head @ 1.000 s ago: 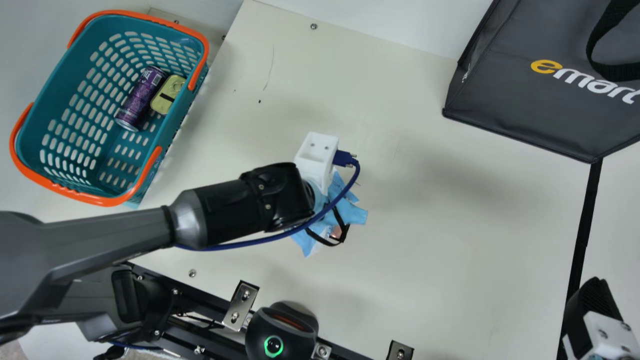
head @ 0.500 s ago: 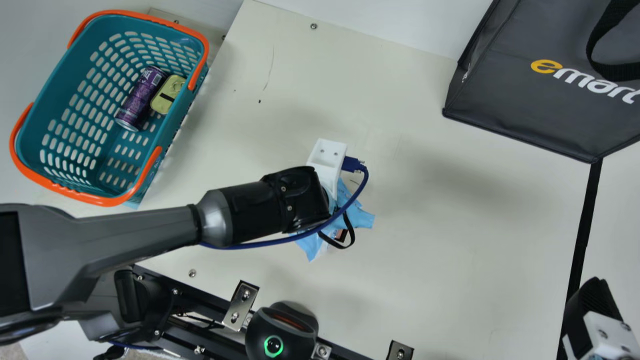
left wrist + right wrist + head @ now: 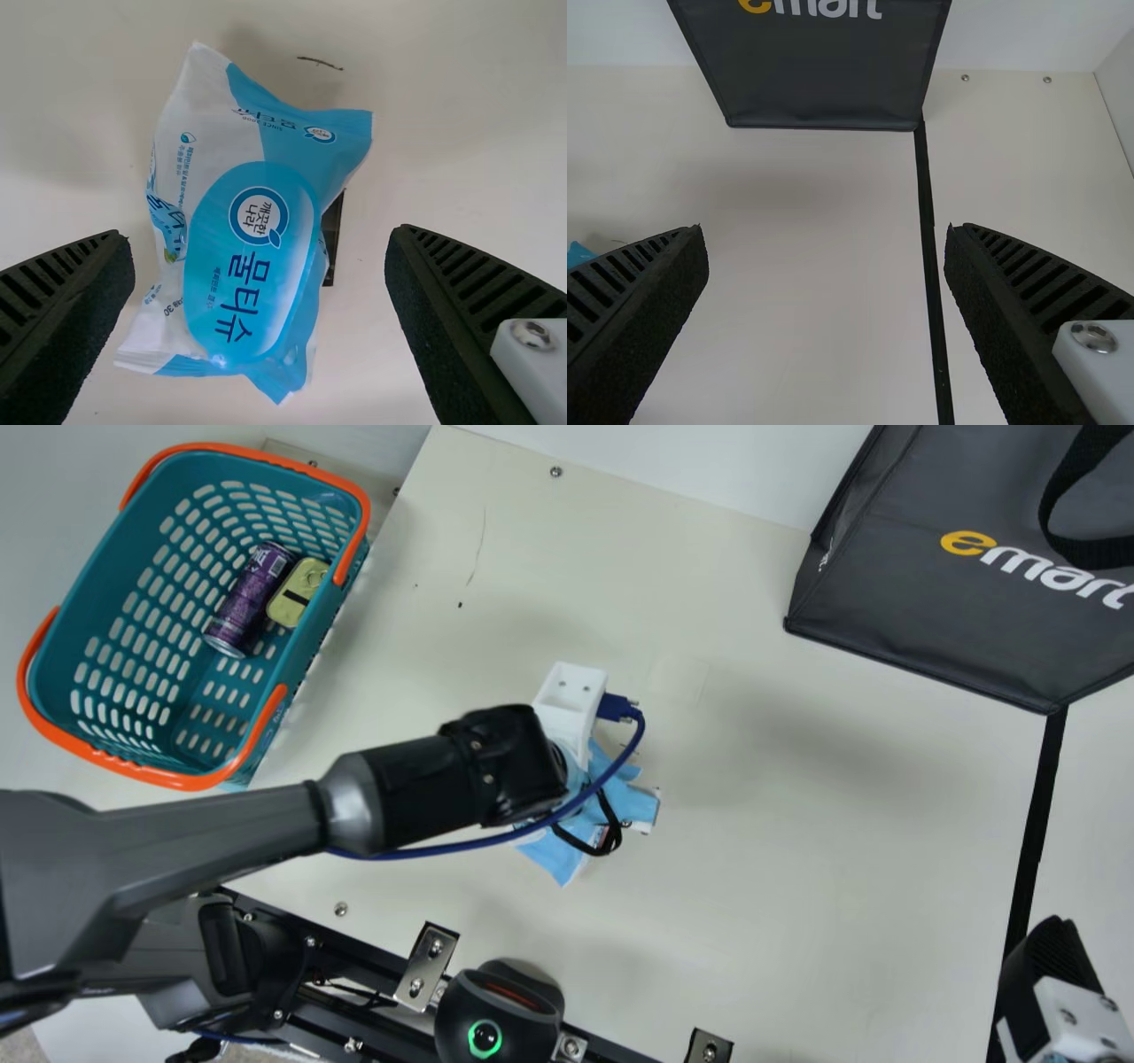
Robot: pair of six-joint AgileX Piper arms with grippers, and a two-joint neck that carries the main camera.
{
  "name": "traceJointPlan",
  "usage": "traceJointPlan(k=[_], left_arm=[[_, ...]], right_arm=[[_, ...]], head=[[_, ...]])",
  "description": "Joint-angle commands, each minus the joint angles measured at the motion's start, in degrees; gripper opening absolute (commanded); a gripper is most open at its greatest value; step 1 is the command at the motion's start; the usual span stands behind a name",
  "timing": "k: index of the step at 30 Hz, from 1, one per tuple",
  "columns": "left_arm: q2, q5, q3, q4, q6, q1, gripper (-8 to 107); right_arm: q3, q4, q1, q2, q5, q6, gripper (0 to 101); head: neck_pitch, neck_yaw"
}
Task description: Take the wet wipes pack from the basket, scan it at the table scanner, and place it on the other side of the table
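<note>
Your left gripper point(image 3: 565, 710) is released, its ribbed fingers parted above the middle of the table point(image 3: 797, 850). The wet wipes pack point(image 3: 252, 283) lies below them, in line with the gap; your right gripper point(image 3: 1054, 957), also released, is at the near right.

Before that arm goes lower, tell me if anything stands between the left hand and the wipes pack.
Nothing visible does. In the left wrist view, the pack lies on the table between the open fingers of the left hand; a dark piece peeks from its edge, not over it.
</note>
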Motion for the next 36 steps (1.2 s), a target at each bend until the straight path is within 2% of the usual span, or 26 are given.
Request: traceJointPlan(k=[1, 8, 17, 28, 36], left_arm=[[-2.4, -1.3, 1.1, -2.0, 3.3, 1.7, 90], [-10.4, -4.0, 5.3, -9.8, 16.6, 8.9, 90], [-19.6, -1.9, 8.5, -17.2, 35.5, 20.3, 90], [-26.9, 3.9, 7.0, -20.9, 52.9, 34.1, 90], [-29.5, 6.2, 5.7, -20.9, 59.9, 40.6, 90]], right_arm=[[0.0, 0.0, 0.0, 0.0, 0.0, 0.0, 95], [0.0, 0.0, 0.0, 0.0, 0.0, 0.0, 95], [0.0, 0.0, 0.0, 0.0, 0.0, 0.0, 95], [0.0, 0.0, 0.0, 0.0, 0.0, 0.0, 95], [0.0, 0.0, 0.0, 0.0, 0.0, 0.0, 95]], head=[[-1.5, 0.1], [-1.5, 0.1], [-1.5, 0.1], [-1.5, 0.1], [-1.5, -10.5]])
